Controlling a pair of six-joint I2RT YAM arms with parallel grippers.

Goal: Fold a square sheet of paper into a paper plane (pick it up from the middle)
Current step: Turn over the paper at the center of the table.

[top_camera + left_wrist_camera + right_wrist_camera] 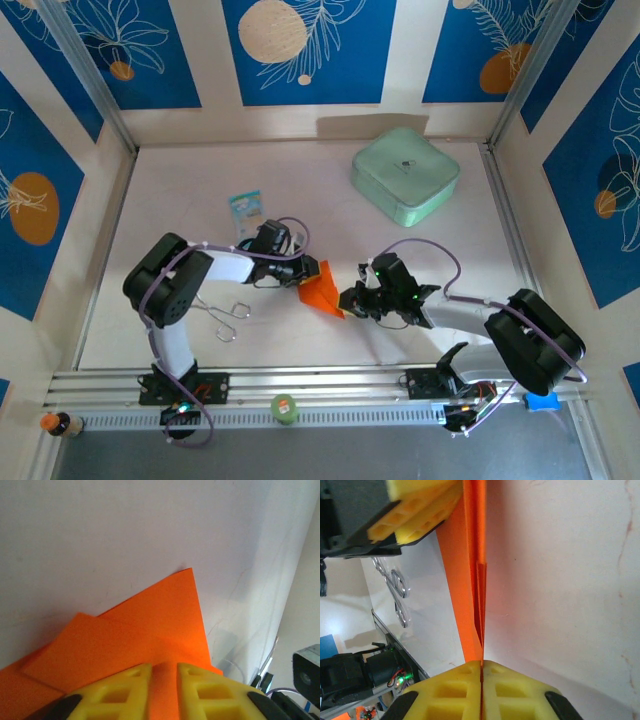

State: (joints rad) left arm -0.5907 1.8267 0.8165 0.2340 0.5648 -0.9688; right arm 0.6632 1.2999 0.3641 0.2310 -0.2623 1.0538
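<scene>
DESK: White table [200, 180], cream walls, blue panels [310, 50] printed with pale leaves and orange discs. What is hard to read here?

PHOTOGRAPHER: From above, both sets of fingertips are lost under the black wrist bodies where the two arms meet mid-table. Those bodies cover part of the sheet of paper [322, 290], leaving a bright orange wedge between them. In the left wrist view the sheet runs off the bottom and left edges, with a folded flap lying over a larger pointed layer. In the right wrist view it is seen edge-on, so its outline cannot be judged. Whether it rests on the table or is lifted cannot be told.

DESK: And the jaws?

PHOTOGRAPHER: The right gripper [481, 664] is clamped on the sheet's edge, its yellow fingers pressed together with a thin orange line in the seam. The left gripper [164, 666] has its yellow fingers slightly apart, with orange showing in the gap.

DESK: What else is on the surface?

PHOTOGRAPHER: A mint-green box [405, 175] sits toward the far right. A small blue-and-white packet [245, 207] lies just beyond the left arm. A metal tool with looped handles [228, 313] lies near that arm's base. An aluminium rail [330, 385] along the near edge carries both bases, and a small green round item [285, 407] there is too small to identify.
</scene>
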